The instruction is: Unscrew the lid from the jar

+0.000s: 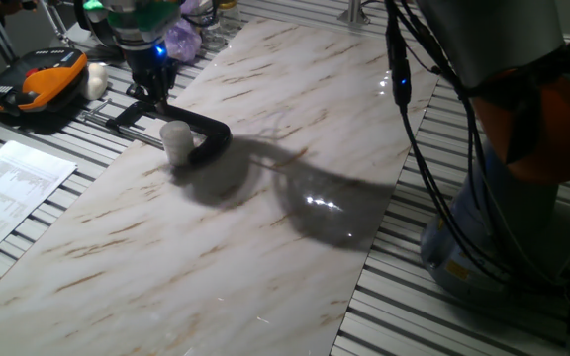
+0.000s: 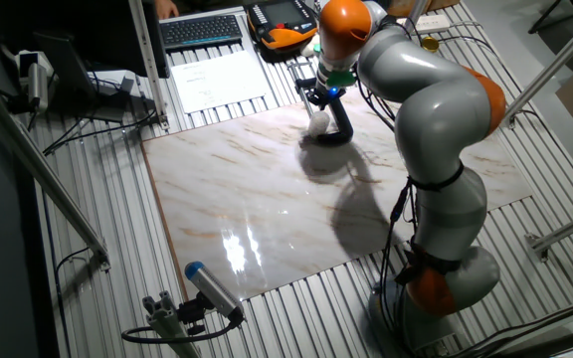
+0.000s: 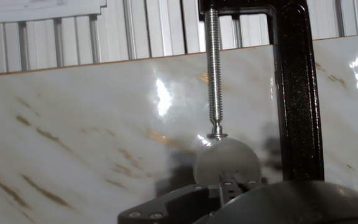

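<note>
No text can be read anywhere: the printed sheet (image 1: 13, 193) lying beside the marble slab (image 1: 216, 237) carries lines of print too small to make out, and the orange pendant (image 1: 38, 84) behind this sheet shows no legible label or number.

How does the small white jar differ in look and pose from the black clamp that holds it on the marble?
The jar is whitish, translucent and round; the clamp is black and opaque. The jar stands upright, while the clamp lies flat on the marble slab, curving around it. The clamp is far longer than the jar. Both rest on the marble.
</note>
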